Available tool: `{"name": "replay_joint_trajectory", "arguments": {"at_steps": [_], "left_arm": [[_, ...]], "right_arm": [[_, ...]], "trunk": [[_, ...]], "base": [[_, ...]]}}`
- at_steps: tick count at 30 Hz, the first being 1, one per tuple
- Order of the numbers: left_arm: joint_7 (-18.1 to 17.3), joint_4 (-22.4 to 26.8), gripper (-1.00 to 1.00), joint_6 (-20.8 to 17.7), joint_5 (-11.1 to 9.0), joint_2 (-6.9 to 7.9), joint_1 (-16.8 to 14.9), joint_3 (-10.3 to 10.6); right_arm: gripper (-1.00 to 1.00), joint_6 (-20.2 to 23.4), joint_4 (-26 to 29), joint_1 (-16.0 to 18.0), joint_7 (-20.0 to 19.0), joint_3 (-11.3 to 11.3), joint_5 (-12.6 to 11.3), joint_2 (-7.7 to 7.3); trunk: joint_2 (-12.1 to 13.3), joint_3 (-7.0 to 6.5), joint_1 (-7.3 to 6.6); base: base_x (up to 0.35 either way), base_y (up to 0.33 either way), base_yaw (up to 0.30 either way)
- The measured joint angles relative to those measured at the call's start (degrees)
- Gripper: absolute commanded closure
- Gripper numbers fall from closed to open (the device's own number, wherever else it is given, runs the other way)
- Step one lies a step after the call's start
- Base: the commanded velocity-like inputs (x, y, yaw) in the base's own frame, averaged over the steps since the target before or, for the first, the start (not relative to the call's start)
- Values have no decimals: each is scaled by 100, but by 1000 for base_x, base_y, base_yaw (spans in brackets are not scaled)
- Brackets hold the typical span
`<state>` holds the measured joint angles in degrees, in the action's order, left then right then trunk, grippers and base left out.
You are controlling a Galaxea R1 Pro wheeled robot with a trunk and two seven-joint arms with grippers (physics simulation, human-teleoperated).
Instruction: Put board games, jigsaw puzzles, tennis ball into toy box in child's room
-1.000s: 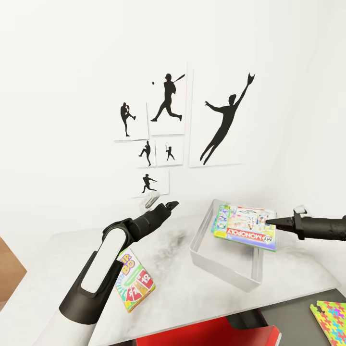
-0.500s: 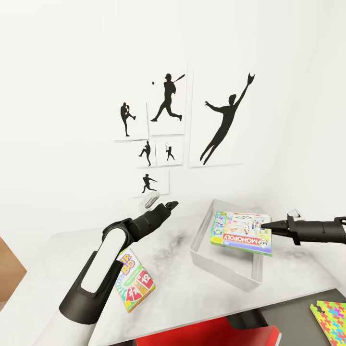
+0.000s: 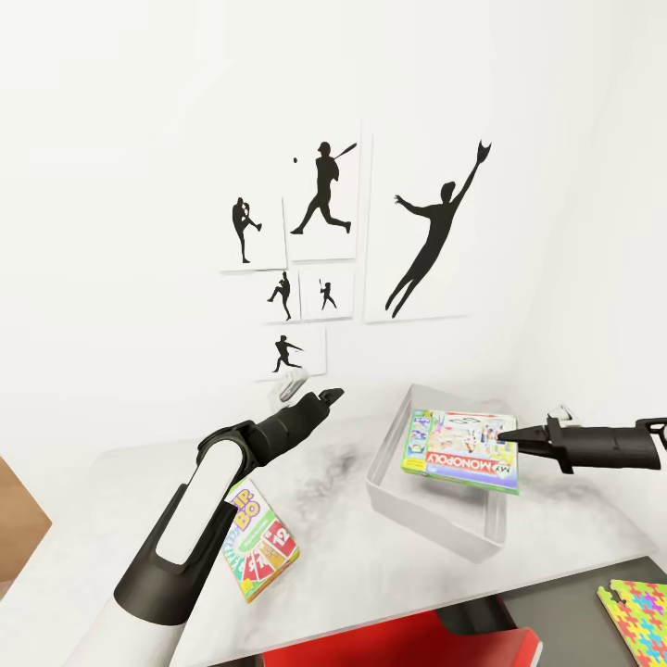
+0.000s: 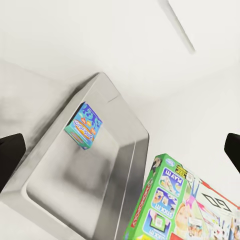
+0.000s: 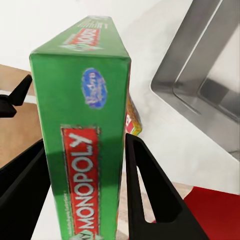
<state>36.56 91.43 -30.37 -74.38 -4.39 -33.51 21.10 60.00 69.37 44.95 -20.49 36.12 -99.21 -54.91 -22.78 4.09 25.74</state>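
the monopoly box [image 3: 460, 451] is held clamped by one edge between the fingers of the right gripper [image 3: 505, 434], lying nearly flat over the grey toy box [image 3: 435, 519] on the pale table [image 3: 371, 574]. in the right wrist view the fingers [image 5: 145, 185] are pressed against both faces of the box. a small blue game [image 4: 84, 125] is seen inside the toy box. the left gripper [image 3: 331, 396] is raised above the table with its fingers spread wide and holding nothing. the skip-bo box [image 3: 259, 539] lies on the table beside the left arm. a puzzle box [image 3: 641, 604] rests on the lower dark desk [image 3: 574, 616].
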Motion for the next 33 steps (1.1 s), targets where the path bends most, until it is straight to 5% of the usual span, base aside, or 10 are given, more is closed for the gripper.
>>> {"name": "replay_joint_trajectory", "arguments": {"at_steps": [12,26,33], "left_arm": [[0,-1,-100,0,0,-5,0,5],[0,-1,-100,0,0,-1,0,2],[0,-1,-100,0,0,1,0,1]], "right_arm": [[100,0,-134,74,11,-5,-15,61],[100,0,-775,411,110,-7,1,443],[100,0,-867,525,133,-7,1,520]], "trunk": [[0,35,0],[1,150,0],[0,214,0]], "base": [[0,0,0],[0,0,0],[0,0,0]]}}
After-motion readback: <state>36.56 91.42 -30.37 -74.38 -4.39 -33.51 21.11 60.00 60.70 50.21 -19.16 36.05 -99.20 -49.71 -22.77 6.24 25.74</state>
